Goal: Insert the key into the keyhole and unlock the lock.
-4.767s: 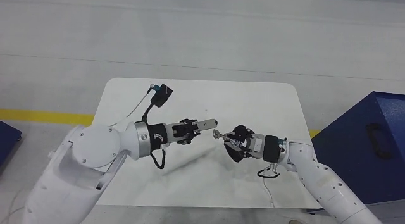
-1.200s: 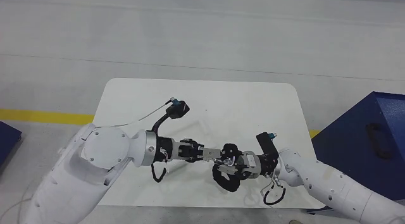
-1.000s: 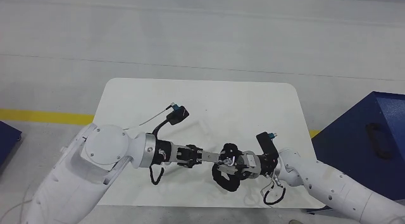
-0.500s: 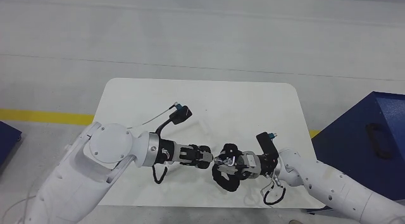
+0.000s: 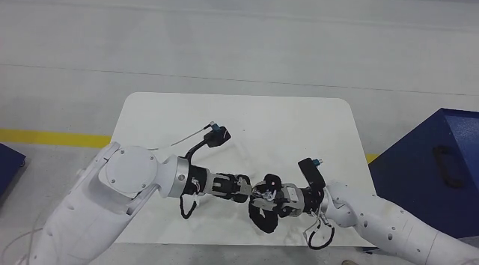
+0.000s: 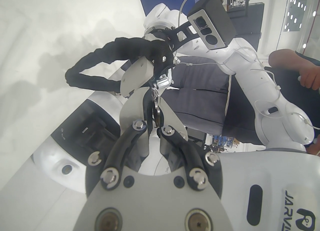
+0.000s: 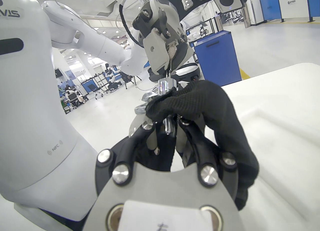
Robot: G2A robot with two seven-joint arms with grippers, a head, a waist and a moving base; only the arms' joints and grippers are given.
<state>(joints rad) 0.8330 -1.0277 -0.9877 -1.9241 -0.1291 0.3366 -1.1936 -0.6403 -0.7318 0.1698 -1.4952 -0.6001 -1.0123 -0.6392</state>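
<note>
My left gripper [image 5: 245, 188] is shut on the key [image 6: 155, 113], whose head sits between the fingers [image 6: 172, 119]. The key's tip meets the silver lock body [image 6: 163, 82], also seen in the right wrist view as a shiny cylinder [image 7: 165, 84] just under the key [image 7: 172, 52]. My right gripper [image 5: 265, 197] is shut on the lock, its fingers [image 7: 150, 126] clamped round the body. The lock's black fabric-covered cable [image 7: 207, 106] loops over that gripper and hangs toward the table [image 6: 105, 51]. Both grippers [image 7: 167, 68] face each other tip to tip, above the table's front part.
The white table [image 5: 299, 126] stretches away behind the grippers, and its front edge [image 5: 247, 244] lies close below them. A blue cabinet [image 5: 438, 164] stands off the table's right side. Each wrist camera [image 5: 217, 137] sticks up on a black bracket.
Both arms have come down toward the table's front edge. The left gripper has closed the gap with the right one, and the key now touches the lock body.
</note>
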